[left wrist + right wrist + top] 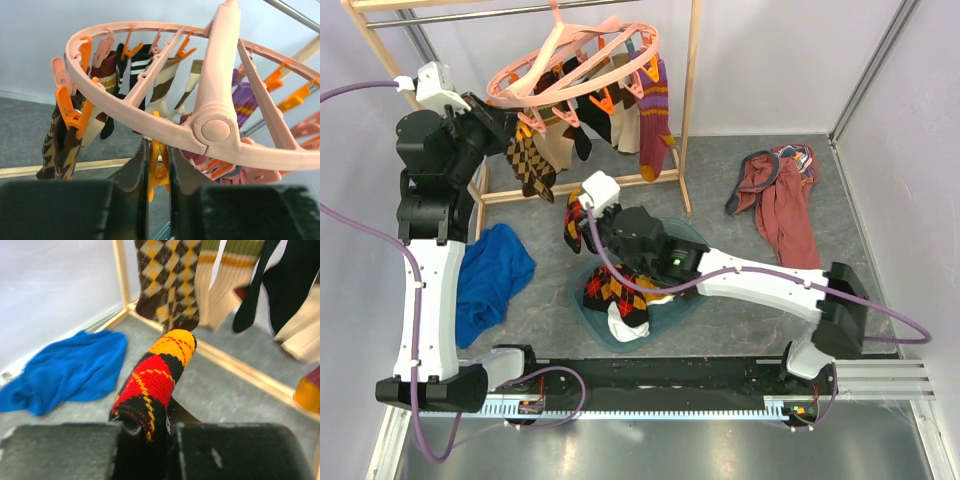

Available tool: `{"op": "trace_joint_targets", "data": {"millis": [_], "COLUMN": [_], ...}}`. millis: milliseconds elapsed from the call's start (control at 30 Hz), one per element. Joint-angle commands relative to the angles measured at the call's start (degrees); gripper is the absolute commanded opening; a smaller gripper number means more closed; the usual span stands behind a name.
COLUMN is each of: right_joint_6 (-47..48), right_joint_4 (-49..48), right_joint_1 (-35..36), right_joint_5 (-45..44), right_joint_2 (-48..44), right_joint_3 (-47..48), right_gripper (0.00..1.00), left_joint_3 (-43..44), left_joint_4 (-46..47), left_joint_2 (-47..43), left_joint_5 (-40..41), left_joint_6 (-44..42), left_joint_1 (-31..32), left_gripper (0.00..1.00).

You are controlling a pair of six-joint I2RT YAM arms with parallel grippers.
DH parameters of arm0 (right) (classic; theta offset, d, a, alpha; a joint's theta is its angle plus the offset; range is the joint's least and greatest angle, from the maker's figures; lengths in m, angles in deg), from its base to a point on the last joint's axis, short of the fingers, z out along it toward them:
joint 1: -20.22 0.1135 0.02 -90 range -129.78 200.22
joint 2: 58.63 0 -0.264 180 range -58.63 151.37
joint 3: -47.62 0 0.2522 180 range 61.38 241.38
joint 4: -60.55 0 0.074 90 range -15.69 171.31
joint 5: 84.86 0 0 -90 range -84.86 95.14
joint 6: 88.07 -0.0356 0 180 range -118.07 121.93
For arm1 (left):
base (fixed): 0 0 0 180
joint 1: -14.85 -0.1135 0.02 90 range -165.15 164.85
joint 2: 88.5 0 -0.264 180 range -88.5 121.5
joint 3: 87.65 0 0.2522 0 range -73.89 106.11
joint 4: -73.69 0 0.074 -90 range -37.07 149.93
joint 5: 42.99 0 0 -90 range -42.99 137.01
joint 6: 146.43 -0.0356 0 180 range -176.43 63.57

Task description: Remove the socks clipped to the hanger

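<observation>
The salmon-pink ring hanger (575, 65) hangs from the rack rail, with several socks clipped under it: brown-yellow argyle (532, 165), black (582, 140), beige (555, 148) and purple striped (655, 120). My left gripper (510, 128) is raised to the hanger's left rim. In the left wrist view it (157, 150) is shut on an orange clip (159, 170) just under the ring (220, 90). My right gripper (582, 215) is well up in the air, between rack and basin. It (155, 415) is shut on a black-red-yellow argyle sock (160, 375), which sticks out forward from the jaws.
A teal basin (686, 306) near the arms' bases holds an argyle sock (620, 290) and a white one (625, 325). A blue cloth (490, 275) lies at the left, a maroon garment (785, 205) at the right. The wooden rack frame (692, 100) stands behind.
</observation>
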Motion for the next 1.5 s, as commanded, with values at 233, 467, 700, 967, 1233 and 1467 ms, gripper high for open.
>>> {"op": "trace_joint_targets", "data": {"millis": [233,467,700,967,1233,1467], "right_joint_6": [-19.8,-24.55,-27.1,-27.02,-26.05,-19.64], "right_joint_4": [2.99,9.75,15.82,15.91,12.75,4.07], "right_joint_1": [-0.01,-0.01,-0.01,-0.01,-0.01,0.08], "right_joint_5": [1.0,-6.57,-7.71,-6.22,-6.84,-4.82], "right_joint_2": [-15.7,-19.3,-23.78,-28.01,-29.06,-27.84], "right_joint_3": [-24.51,-29.97,-27.86,-28.12,-28.74,-26.63], "right_gripper": [0.34,0.68,0.89,0.9,0.89,0.89], "left_joint_3": [-8.63,-25.04,-29.73,-27.36,-27.97,-27.45], "left_joint_4": [7.24,13.73,17.96,18.93,18.49,15.95], "left_joint_2": [-7.66,-16.54,-16.03,-10.57,-12.76,-15.32], "left_joint_5": [-6.7,3.05,8.41,4.04,-5.02,-12.57], "left_joint_6": [-4.31,-9.49,-11.25,-12.66,-8.71,-5.46], "left_joint_1": [-0.03,-0.03,-0.03,-0.03,-0.03,-0.03], "left_gripper": [0.5,0.66,0.69,0.33,0.02,0.02]}}
